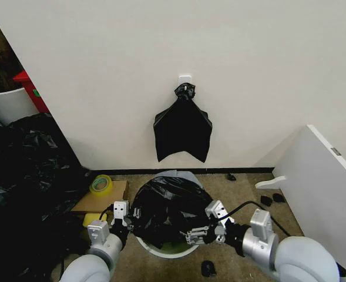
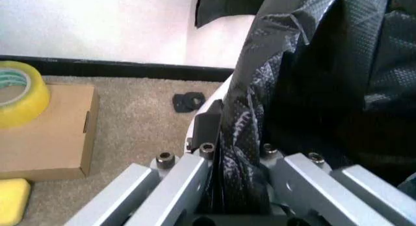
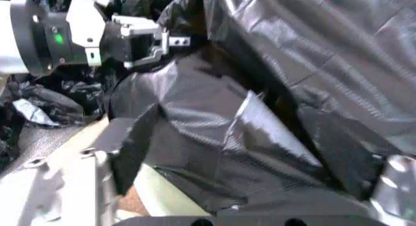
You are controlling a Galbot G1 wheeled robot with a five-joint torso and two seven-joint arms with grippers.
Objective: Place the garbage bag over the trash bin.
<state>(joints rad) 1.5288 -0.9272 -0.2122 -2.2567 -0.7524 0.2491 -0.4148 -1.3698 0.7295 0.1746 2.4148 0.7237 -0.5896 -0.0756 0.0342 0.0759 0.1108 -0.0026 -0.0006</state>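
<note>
Found the trash bin [image 1: 161, 251] low in the head view, at about 6 o'clock, standing on the carpeted floor near the wall. Found the garbage bag [image 1: 167, 208] bunched over its mouth and far side, from roughly 9 o'clock round through 12 to 3 on the rim, with bare white rim showing at 6 o'clock, nearest the robot.

Saw the left hand [image 1: 124, 222] at the bin's 9 o'clock, clenched on a pleat of the bag; confirmed in the left wrist view, with black film pinched flat between the jaws [image 2: 237, 192]. Saw the right hand [image 1: 199, 235] at about 4 o'clock on the rim, against the bag's edge. Saw its jaws wide open, not grasping, though folds of the bag [image 3: 260, 114] lay across it above the bin's pale wall [image 3: 162, 192].

Judged the step in hand to be spreading the bag's mouth and drawing the hem down over the near rim. Best done by pulling the two hands apart toward 9 and 3 o'clock to tauten the hem, then lowering both together past the lip at 6 o'clock. Worth keeping the pull gentle and even: thin film tears, and a light bin tips or slides toward the harder pull.

Noted a tape roll [image 1: 101, 184] on a cardboard box [image 1: 105, 200] at the bin's 10 o'clock, close enough to snag a wide left swing.
</note>
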